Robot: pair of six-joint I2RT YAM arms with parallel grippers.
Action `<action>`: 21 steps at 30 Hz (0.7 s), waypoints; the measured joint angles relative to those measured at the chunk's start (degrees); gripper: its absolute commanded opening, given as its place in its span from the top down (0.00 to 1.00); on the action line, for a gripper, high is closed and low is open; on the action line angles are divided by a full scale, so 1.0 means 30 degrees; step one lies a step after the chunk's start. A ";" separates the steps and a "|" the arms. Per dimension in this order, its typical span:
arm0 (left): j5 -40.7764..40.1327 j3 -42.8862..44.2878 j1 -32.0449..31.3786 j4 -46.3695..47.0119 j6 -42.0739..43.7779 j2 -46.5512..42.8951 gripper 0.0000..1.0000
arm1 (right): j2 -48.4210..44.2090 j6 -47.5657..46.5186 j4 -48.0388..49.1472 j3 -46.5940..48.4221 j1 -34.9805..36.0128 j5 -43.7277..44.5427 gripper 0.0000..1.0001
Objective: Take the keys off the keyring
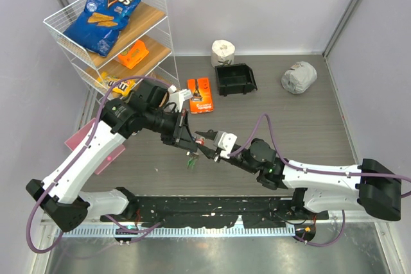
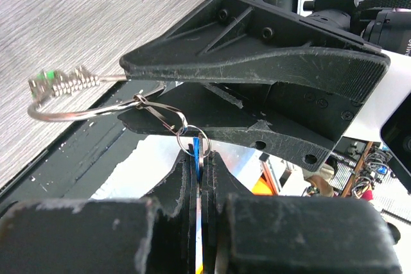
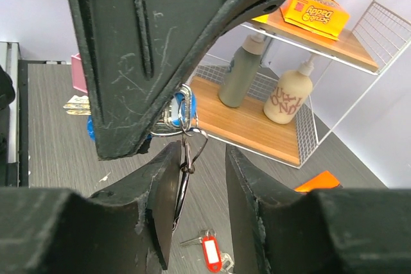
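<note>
Grey table [image 1: 308, 133]: left pincer [image 2: 200, 170] nips a key [image 2: 197, 152], keyring [image 2: 70, 115] half hidden.

Top external: high, at the near edge, looking down on the whole bench [image 1: 308, 126]. Left wrist: close, along left hand [image 2: 200, 158]. Right wrist: close, along right hand [image 3: 202, 158] toward wire shelf [image 3: 257, 126]. All share the hands' meeting point.

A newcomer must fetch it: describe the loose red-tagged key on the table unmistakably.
In the right wrist view, look down between the two black fingers of the right gripper to the dark grey wood-grain table. There lies a small silver key with a red plastic tag. Unlike the other keys hanging on the thin silver wire keyring above, it lies flat, off the ring.
</note>
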 measured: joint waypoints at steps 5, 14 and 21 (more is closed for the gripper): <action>0.0000 -0.0073 0.0000 0.0284 -0.0160 -0.0022 1.00 | 0.0000 -0.0015 0.0131 0.0000 0.0000 0.0525 0.61; -0.0007 -0.0372 0.0000 0.1202 -0.0794 -0.0102 1.00 | 0.0000 -0.0211 0.0350 -0.0044 0.0000 0.0823 0.85; -0.0036 -0.0372 0.0000 0.1494 -0.1020 -0.0102 1.00 | -0.0240 -0.0459 0.0444 -0.0299 0.0000 0.0816 0.95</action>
